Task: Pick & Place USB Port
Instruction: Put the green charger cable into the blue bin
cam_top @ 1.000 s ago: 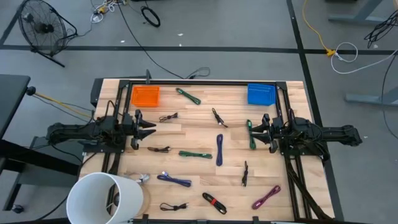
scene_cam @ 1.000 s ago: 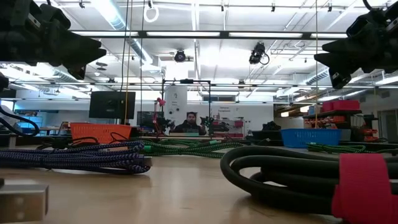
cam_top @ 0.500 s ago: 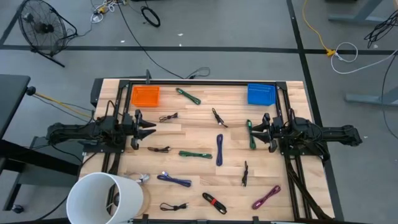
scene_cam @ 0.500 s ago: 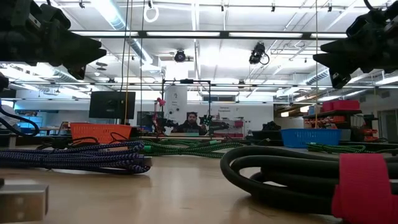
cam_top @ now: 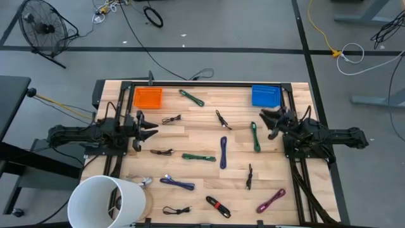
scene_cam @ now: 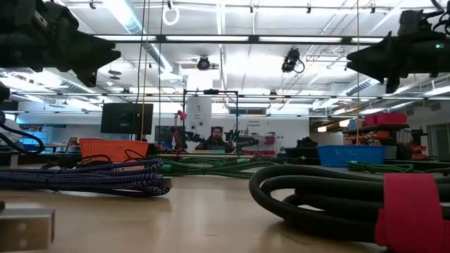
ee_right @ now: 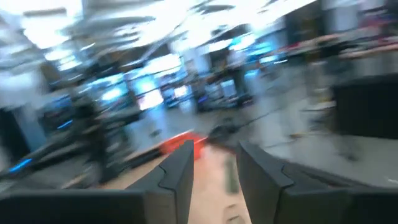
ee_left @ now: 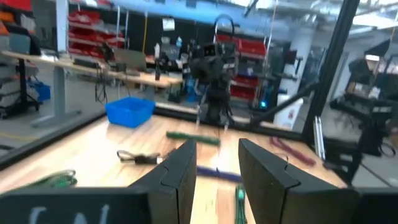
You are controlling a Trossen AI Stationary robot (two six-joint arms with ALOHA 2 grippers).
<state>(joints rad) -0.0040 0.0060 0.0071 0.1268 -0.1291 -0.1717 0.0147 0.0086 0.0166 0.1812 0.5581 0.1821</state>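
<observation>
The right wrist view is motion-blurred throughout: only the two dark fingers [ee_right: 177,171], an orange patch [ee_right: 186,144] and bright ceiling streaks can be made out, and no cable can be identified there. In the high view, the connector ends of the cables, such as the green braided cable [cam_top: 255,137] and the blue cable [cam_top: 223,152], are too small to tell their type. The white cylinder [cam_top: 106,202] is cut off by the lower edge and hides the table corner beneath it. In the low view, the black cable with the red strap [scene_cam: 337,197] runs off the right edge, and both arms are cropped by the top edge
</observation>
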